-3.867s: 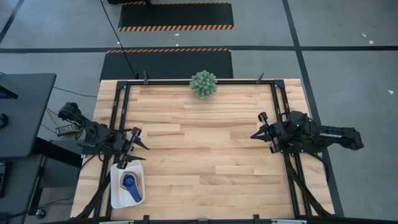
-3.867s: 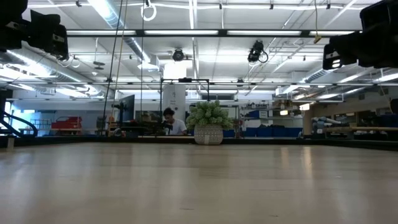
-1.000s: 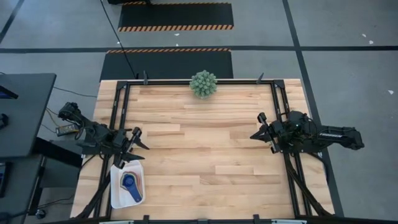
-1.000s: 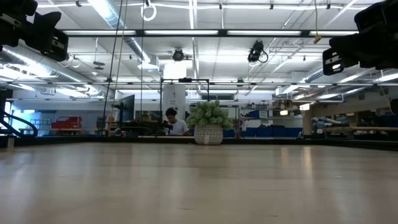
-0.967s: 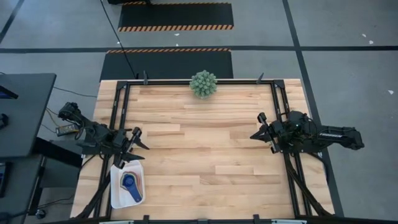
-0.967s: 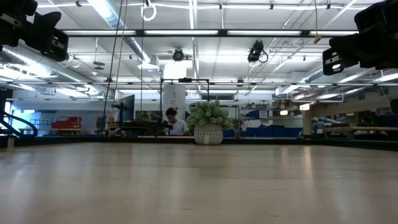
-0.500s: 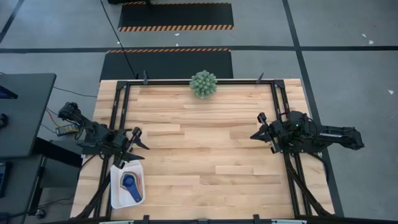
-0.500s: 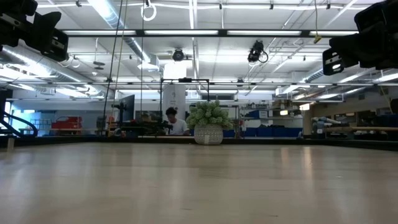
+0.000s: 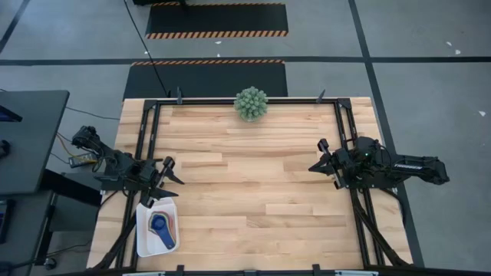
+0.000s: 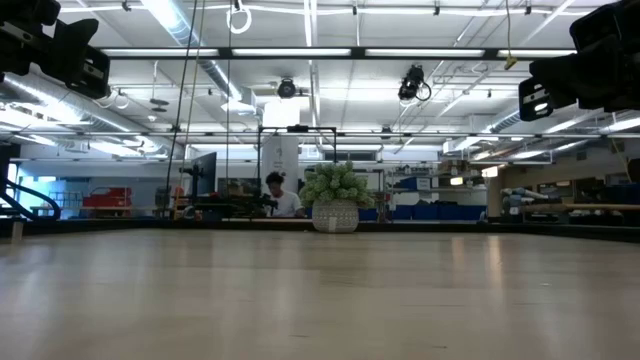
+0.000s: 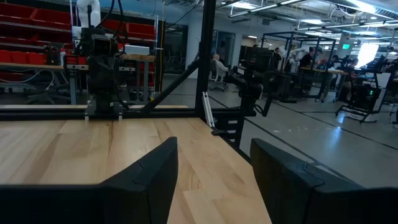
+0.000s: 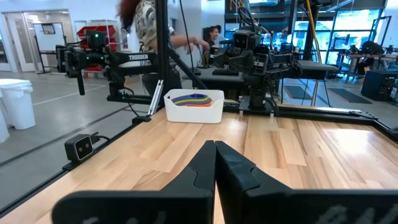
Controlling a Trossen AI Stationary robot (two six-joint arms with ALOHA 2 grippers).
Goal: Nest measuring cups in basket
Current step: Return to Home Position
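Note:
The white basket [image 9: 145,239] stands at the table's near left corner. The measuring cups [image 9: 159,228] sit stacked inside it, a dark blue one on top and a red-orange rim at its side. The right wrist view shows the basket [image 12: 194,111] far off, with the cups' coloured rims [image 12: 190,98] above its wall. My left gripper [image 9: 176,179] hovers open just past the basket's far edge, and its fingers [image 11: 214,171] are spread. My right gripper [image 9: 312,166] is shut above the table's right side, its fingertips [image 12: 215,151] closed together.
A spiky green potted plant [image 9: 251,103] stands at the middle of the far edge, also in the low view [image 10: 336,200]. Black frame rails [image 9: 150,138] run along the table's left, right and far sides. Bare wood lies between the arms. People are in the room beyond.

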